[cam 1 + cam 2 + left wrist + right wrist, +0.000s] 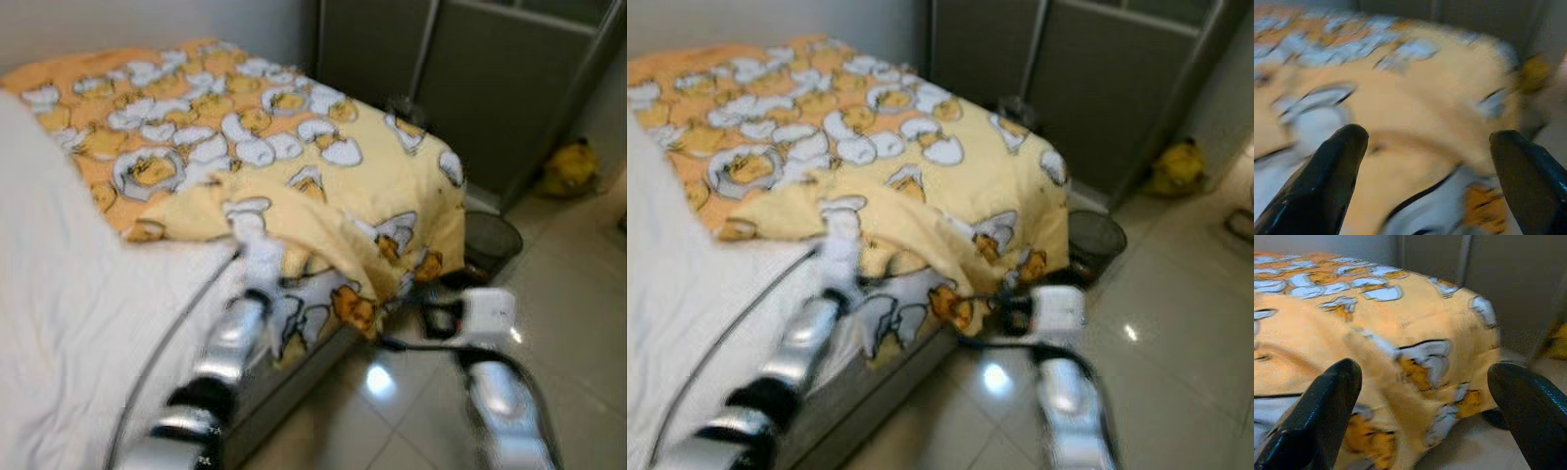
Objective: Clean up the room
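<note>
White mattress (pixel 59 294), left, bare. Yellow duck-print quilt (pixel 245 127) across the bed, rumpled, its near edge folded back and drooping over the bed's corner. My left gripper (pixel 1425 161) reaches over that fold, jaws apart. My right gripper (pixel 1420 406) faces the hanging corner above the tiled floor (pixel 568 294), jaws apart. Dark bin (pixel 490 240), right.

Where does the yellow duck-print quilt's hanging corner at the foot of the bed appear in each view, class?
Left eye view: yellow duck-print quilt, corner draping right of centre.
Right eye view: corner right of centre, above the floor tiles.
Left wrist view: blurred quilt between the black fingers.
Right wrist view: corner between the fingers.
Shared landmark: dark mesh wastebasket beside the bed corner.
</note>
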